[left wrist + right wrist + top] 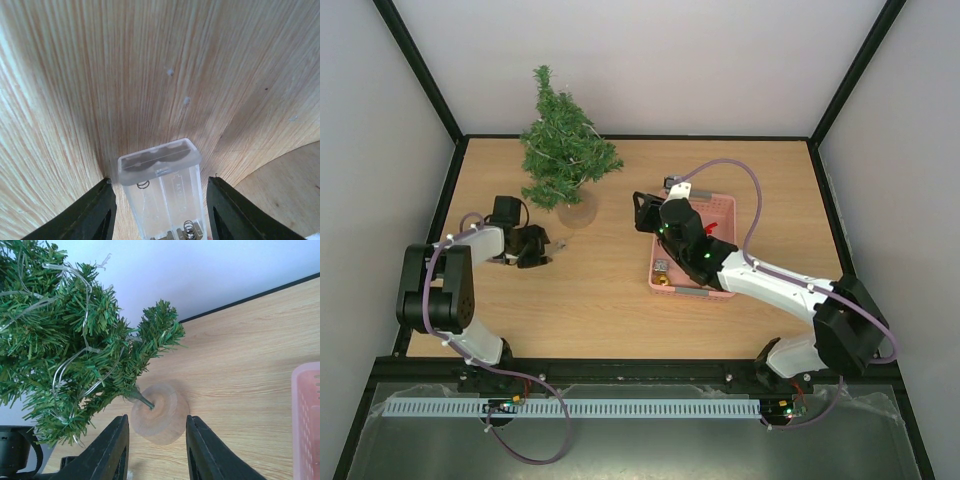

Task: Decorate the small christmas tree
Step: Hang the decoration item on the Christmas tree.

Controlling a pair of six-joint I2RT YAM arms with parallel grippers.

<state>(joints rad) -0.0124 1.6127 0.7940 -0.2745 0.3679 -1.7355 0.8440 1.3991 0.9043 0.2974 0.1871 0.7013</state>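
One strand of thin clear light wire (pixel 70 365) is already threaded through the branches of the small christmas tree (pixel 563 150), which stands upright on its round base (pixel 160 416) at the far left of the table (pixel 610 310). That part of the decorating looks done. The clear battery case (pixel 162 192) lies on the wood between the parted fingers of the left gripper (pixel 161 182), with a gap on each side, so nothing is clamped. The right gripper (pixel 157 418), also spread and empty, hovers over the far left corner of the pink basket (pixel 731 215) and faces the tree. A red piece (pixel 711 228) and a gold piece (pixel 665 281) lie in the basket, probably ornaments yet to be hung.
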